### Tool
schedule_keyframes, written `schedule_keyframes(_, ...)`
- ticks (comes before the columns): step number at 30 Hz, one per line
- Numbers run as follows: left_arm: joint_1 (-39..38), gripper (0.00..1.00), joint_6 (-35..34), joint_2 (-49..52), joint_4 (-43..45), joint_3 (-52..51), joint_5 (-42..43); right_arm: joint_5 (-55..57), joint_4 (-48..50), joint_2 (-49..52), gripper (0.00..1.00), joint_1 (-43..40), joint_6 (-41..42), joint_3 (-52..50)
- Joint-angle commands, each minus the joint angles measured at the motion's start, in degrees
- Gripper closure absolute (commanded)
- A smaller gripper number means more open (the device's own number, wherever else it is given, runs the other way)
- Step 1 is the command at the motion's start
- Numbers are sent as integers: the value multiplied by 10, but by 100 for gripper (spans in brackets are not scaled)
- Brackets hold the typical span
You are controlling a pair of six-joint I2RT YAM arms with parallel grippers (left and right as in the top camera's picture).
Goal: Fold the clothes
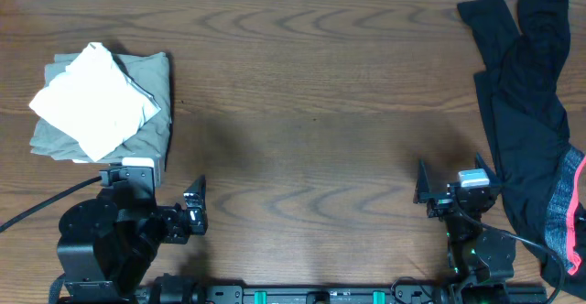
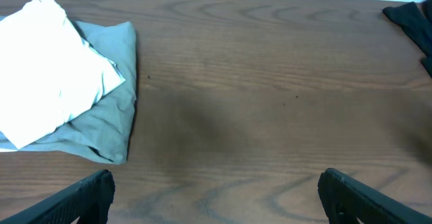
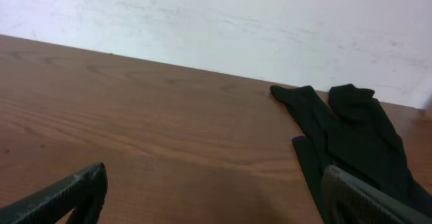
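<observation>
Left fingers [image 1: 196, 194], overhead at 7 o'clock, and right fingers [image 1: 423, 185] at 5: both spread wide, holding nothing. Folded white shirt [image 1: 92, 103] on grey garment [image 1: 151, 75] at 9, likely the finished pile. Left wrist: same stack at 10. Right wrist: black clothes [image 3: 351, 136] at 4, crumpled on counter [image 3: 169, 129], apparently awaiting folding.

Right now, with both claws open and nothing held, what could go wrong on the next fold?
1. The black garment lies crumpled at the right side of the table and runs out of the overhead view. The right claw may pinch several layers at once, or drag it off.
2. The white piece sits skewed on the grey one. The left claw is close by and could knock that stack apart.
</observation>
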Motion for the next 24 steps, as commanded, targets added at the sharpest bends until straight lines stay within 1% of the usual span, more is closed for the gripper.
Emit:
schedule_keyframes(1,-1,2,8,-3,1,0,3,-2,0,-4,1,-5,-8,-3)
schedule_keyframes(5,-1,2,8,-16,1,-9,3,-2,0,-4,1,-5,-8,-3)
schedule_keyframes(8,-1,2,17,-39,0,-34,-37,-2,0,-4,1,-5,-8,-3)
schedule_keyframes(13,-1,2,17,-107,16,-132,-70,-2,0,-4,1,-5,-8,-3)
schedule_keyframes(19,-1,2,14,-219,140,-303,-70,-2,0,-4,1,-5,-8,-3)
schedule_keyframes(24,-1,2,-14,-296,225,-400,-70,-2,0,-4,1,-5,-8,-3)
